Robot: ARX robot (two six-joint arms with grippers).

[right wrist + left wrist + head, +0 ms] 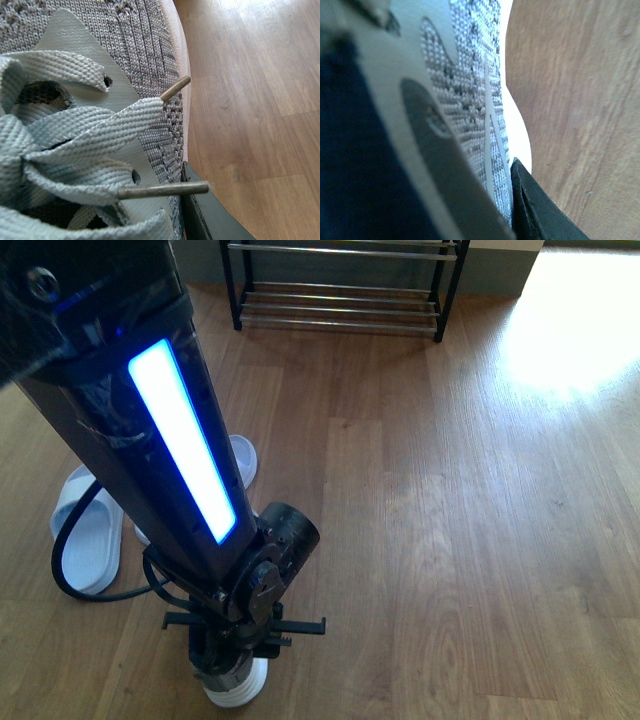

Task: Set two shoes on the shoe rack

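- Front view: found the left hand (237, 655) down at floor level by the lower edge, set over a sneaker (238, 692). Only a slip of white sole on show beneath it. Judged lowered so for a pick-up from above.
- Noted the shoe rack (338, 322) by the far wall, well apart from the sneaker, top cut off by the frame. No sneaker on the 2 tiers in view.
- Noted 2 pale slide sandals (88, 535) on the floor (450, 540), 1 largely hidden behind the left arm. Not part of the job. No right arm in this view.
- Left wrist view: found the sneaker close and blurred, navy lining (350, 165) beside grey knit. Found 1 black finger (540, 215) pressed against the knit outer side. Other finger hidden, presumably inside the collar. Judged clenched on the sneaker's side wall.
- Right wrist view: found the right hand (165, 225) over a laced sneaker (140, 50), grey laces (75, 125) loose across the tongue, 1 black finger touching its sole edge.
- Other finger hidden under the laces. Judged grasping the sneaker; cannot tell whether lifted off the floor.
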